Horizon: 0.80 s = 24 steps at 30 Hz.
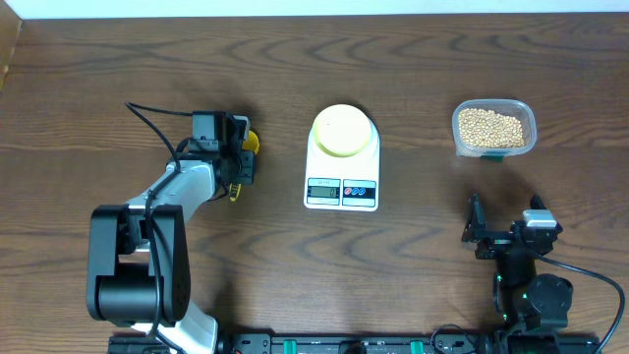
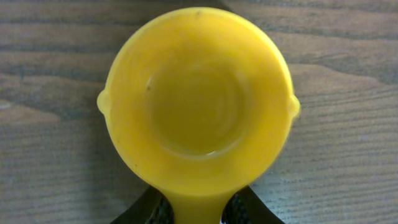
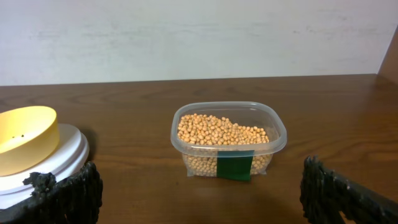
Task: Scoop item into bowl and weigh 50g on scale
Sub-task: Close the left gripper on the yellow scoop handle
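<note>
A yellow scoop (image 1: 252, 144) lies on the table left of the scale, cup facing up and empty (image 2: 198, 99). My left gripper (image 2: 198, 210) is closing on its handle, with the black fingers (image 2: 163, 210) on both sides. The pale yellow-green bowl (image 1: 343, 130) stands on the white scale (image 1: 341, 169) and looks empty in the right wrist view (image 3: 25, 137). The beans (image 1: 491, 126) fill a clear tub (image 3: 280, 134) at the right. My right gripper (image 1: 506, 224) rests open in front of the tub, its fingers (image 3: 68, 193) wide apart with nothing between them.
The scale's display and buttons (image 1: 341, 192) face the front edge. A green label (image 3: 234, 165) marks the tub's near wall. The left arm's base (image 1: 138, 265) stands at the front left. A pale wall (image 3: 199, 37) rises behind the table.
</note>
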Available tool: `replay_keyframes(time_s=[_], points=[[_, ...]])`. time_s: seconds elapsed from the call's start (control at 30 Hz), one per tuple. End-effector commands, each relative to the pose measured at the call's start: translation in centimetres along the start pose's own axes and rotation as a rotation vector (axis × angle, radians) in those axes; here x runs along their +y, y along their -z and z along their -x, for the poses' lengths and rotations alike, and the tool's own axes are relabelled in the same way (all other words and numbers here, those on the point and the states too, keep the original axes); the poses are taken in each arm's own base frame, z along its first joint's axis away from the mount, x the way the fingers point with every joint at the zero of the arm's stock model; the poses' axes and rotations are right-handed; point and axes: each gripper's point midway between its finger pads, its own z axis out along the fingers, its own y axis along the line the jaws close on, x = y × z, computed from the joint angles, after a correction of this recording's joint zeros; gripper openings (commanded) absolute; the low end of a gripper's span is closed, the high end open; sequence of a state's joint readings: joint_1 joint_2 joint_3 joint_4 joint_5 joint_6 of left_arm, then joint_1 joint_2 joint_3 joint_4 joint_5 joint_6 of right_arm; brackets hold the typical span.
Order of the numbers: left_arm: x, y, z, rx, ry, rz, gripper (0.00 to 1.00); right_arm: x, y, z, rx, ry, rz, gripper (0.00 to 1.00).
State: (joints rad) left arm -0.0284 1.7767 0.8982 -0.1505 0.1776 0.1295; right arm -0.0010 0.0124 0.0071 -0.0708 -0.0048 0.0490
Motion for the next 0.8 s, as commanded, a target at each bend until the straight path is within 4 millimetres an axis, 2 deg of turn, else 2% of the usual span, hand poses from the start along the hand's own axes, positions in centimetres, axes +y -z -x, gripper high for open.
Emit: replay_keyframes(time_s=[0.0,0.17,0.43,0.77], points=[[0.2,-0.1,0.2,-0.007,0.031,0.007,0.26,-0.1,0.0,-0.1,0.002,-0.014,-0.002,0.99],[0.1,0.7,0.9,-0.036,0.063,0.007,0.24,0.0,0.0,-0.1,0.002,-0.014,-0.001,0.99],[-0.1,4.2,4.6,-0.189,0.207,-0.004,0.24,0.0,0.0,-0.1,0.004,-0.014,-0.001,0.99],[-0.4,8.8,8.1,-0.354,0.401,-0.051,0.24,0.0,0.0,-0.1,0.005,-0.014,-0.001,0.99]])
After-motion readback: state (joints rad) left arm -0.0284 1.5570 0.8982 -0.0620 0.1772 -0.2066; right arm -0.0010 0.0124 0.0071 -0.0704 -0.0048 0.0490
